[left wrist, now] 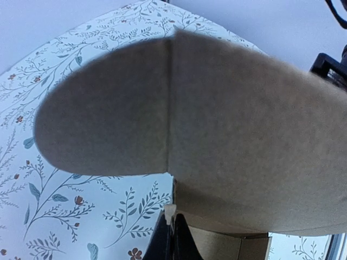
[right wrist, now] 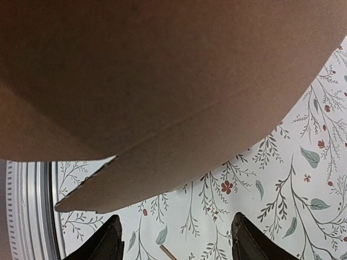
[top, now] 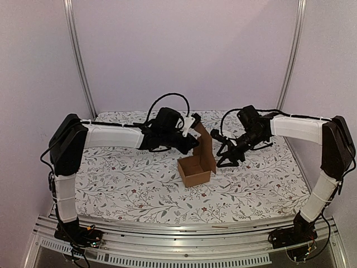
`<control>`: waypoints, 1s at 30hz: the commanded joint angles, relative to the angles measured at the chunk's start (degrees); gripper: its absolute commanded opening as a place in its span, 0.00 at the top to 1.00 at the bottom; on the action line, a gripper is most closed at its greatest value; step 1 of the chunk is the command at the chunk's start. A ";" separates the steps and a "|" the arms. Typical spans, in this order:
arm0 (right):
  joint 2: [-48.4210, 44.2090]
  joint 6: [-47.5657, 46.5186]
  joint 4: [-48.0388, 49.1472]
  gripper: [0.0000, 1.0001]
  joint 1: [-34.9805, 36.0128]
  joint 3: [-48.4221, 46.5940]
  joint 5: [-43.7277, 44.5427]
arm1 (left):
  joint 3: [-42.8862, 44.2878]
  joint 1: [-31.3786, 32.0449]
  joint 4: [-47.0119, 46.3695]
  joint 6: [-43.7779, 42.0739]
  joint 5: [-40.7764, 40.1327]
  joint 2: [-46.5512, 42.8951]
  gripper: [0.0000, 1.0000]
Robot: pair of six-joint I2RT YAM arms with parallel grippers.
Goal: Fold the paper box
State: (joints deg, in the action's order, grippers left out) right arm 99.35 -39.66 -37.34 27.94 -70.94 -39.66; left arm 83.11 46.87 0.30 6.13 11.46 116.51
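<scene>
Over the table (top: 111,184), reaching inward, left claw (left wrist: 172,230) clamps the paper box (top: 195,167) flap; right claw (right wrist: 176,238) gapes.

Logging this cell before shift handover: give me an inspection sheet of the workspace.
Surface: floral-patterned tablecloth, flat.
Job's things: brown cardboard paper box, open, lid flap upright.
Clutter: small thin brown stick near the table's near edge.
End effectors: left end effector seems shut on the lid flap; right end effector open, beside the flap.
Cables: black cables loop above both wrists.
Surroundings: plain pale walls, aluminium frame rail at near edge.
</scene>
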 commanded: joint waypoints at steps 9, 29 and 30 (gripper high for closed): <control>-8.50 16.33 5.48 0.35 1.57 6.48 4.32 | -8.94 1.46 -6.49 10.01 -11.22 -3.79 1.00; -8.81 26.39 20.90 0.82 1.66 7.55 26.02 | -11.52 1.82 -10.48 19.95 -13.21 -5.02 0.99; -8.75 26.30 21.44 0.87 1.65 7.54 26.56 | -11.63 1.90 -11.06 20.95 -12.59 -5.10 0.98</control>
State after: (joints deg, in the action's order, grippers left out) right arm 89.82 -15.46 -19.55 29.26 -62.37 -19.64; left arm 73.01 48.07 -10.57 22.94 -1.80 112.92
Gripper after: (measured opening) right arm 0.210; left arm 0.017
